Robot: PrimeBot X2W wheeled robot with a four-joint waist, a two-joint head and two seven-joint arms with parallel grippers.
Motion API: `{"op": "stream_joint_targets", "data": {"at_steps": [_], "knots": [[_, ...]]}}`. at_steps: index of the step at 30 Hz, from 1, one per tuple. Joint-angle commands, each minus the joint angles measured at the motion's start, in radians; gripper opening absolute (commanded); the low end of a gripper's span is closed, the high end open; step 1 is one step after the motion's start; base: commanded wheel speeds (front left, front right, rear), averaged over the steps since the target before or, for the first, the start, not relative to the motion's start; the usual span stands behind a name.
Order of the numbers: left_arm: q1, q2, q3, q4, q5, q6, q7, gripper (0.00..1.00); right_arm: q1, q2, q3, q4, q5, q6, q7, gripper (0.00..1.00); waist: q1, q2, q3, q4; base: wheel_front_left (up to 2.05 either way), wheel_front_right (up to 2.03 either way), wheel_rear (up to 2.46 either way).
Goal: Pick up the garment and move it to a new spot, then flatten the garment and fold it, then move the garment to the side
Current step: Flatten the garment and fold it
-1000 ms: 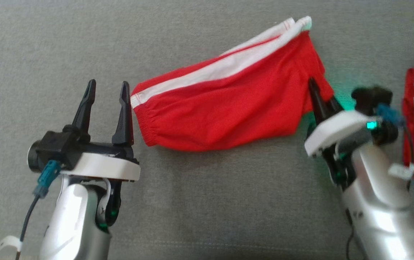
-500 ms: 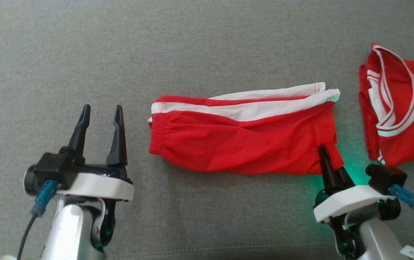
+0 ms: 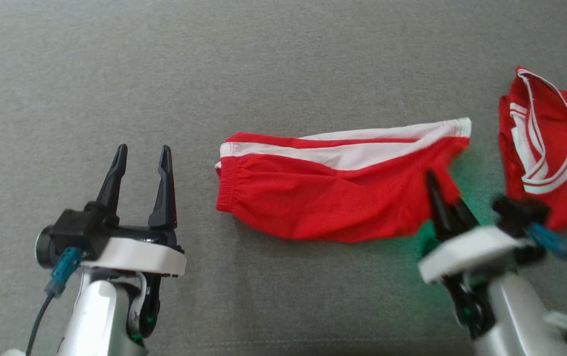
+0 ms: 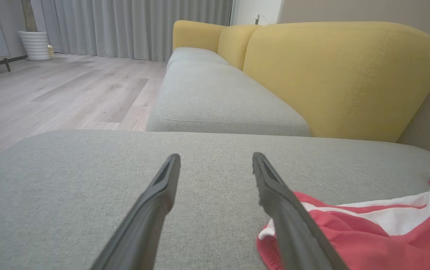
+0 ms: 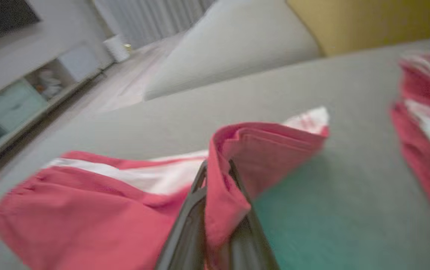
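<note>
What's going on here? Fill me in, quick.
The robot is handling a pair of red shorts with a white side stripe, laid out on a grey sofa cushion. Its right gripper is shut on the fabric at the leg end, pinching a fold between its fingers. The left gripper is open beside the waistband end, apart from the cloth and holding nothing. A second red and white garment lies folded farther to the right.

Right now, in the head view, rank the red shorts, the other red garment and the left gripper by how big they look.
1. red shorts.
2-3. other red garment, cut off by the edge, and left gripper, nearer the camera: too close to rank.
</note>
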Motion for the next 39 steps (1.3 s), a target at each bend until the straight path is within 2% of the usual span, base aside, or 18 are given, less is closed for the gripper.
{"op": "stream_joint_targets", "data": {"at_steps": [1, 6, 7, 13, 19, 20, 21, 22, 28, 31, 34, 39], "knots": [[-0.015, 0.009, 0.028, -0.026, -0.001, -0.002, -0.005, 1.0, -0.072, 0.0, 0.07, -0.072, -0.014, 0.007, 0.022, 0.0, 0.0, 0.0, -0.006, 0.014, 0.0, 0.0, 0.0], [-0.017, 0.005, 0.016, -0.021, -0.01, -0.001, -0.005, 1.0, -0.177, 0.0, 0.267, -0.11, 0.006, 0.007, 0.097, 0.0, 0.0, 0.0, -0.018, 0.053, 0.0, 0.0, 0.0], [-0.017, 0.005, 0.016, -0.021, -0.01, -0.001, -0.005, 1.0, -0.177, 0.0, 0.267, -0.11, 0.006, 0.007, 0.097, 0.0, 0.0, 0.0, -0.018, 0.053, 0.0, 0.0, 0.0], [-0.023, 0.002, -0.002, -0.014, -0.021, 0.001, -0.005, 1.0, -0.262, 0.0, 0.479, -0.023, 0.128, 0.007, 0.094, 0.0, 0.0, 0.0, -0.013, 0.112, 0.0, 0.0, 0.0], [-0.025, 0.0, -0.01, -0.017, -0.031, 0.008, -0.005, 1.0, -0.301, 0.0, 0.559, 0.102, 0.182, 0.007, 0.059, 0.0, 0.0, 0.0, 0.004, 0.145, 0.0, 0.0, 0.0], [-0.024, 0.0, -0.01, -0.018, -0.032, 0.008, -0.005, 1.0, -0.308, 0.0, 0.567, 0.114, 0.184, 0.007, 0.053, 0.23, 0.0, 0.0, 0.006, 0.145, 0.0, 0.0, 0.0], [-0.023, -0.001, -0.009, -0.02, -0.032, 0.009, -0.005, 1.0, -0.313, 0.0, 0.573, 0.125, 0.187, 0.007, 0.046, 0.58, 0.0, 0.0, 0.008, 0.145, 0.0, 0.0, 0.0], [-0.022, -0.001, -0.009, -0.021, -0.032, 0.01, -0.005, 1.0, -0.318, 0.0, 0.578, 0.134, 0.188, 0.007, 0.041, 1.0, 0.0, 0.0, 0.01, 0.144, 0.0, 0.0, 0.0], [-0.019, -0.001, -0.004, -0.027, -0.028, 0.013, -0.005, 1.0, -0.346, 0.0, 0.63, 0.083, 0.186, 0.007, -0.033, 1.0, 0.0, 0.0, 0.007, 0.123, 0.0, 0.0, 0.0], [-0.017, -0.001, 0.002, -0.029, -0.02, 0.012, -0.005, 1.0, -0.338, 0.0, 0.607, 0.034, 0.167, 0.007, -0.074, 1.0, 0.0, 0.0, 0.001, 0.101, 0.0, 0.0, 0.0], [-0.013, 0.002, 0.01, -0.03, -0.01, 0.011, -0.005, 1.0, -0.308, 0.0, 0.523, -0.015, 0.129, 0.007, -0.111, 1.0, 0.0, 0.0, -0.009, 0.074, 0.0, 0.0, 0.0], [-0.001, 0.019, 0.022, -0.036, 0.011, 0.012, -0.005, 1.0, -0.205, 0.0, 0.287, -0.092, 0.018, 0.007, -0.13, 1.0, 0.0, 0.0, -0.031, 0.028, 0.0, 0.0, 0.0]]}}
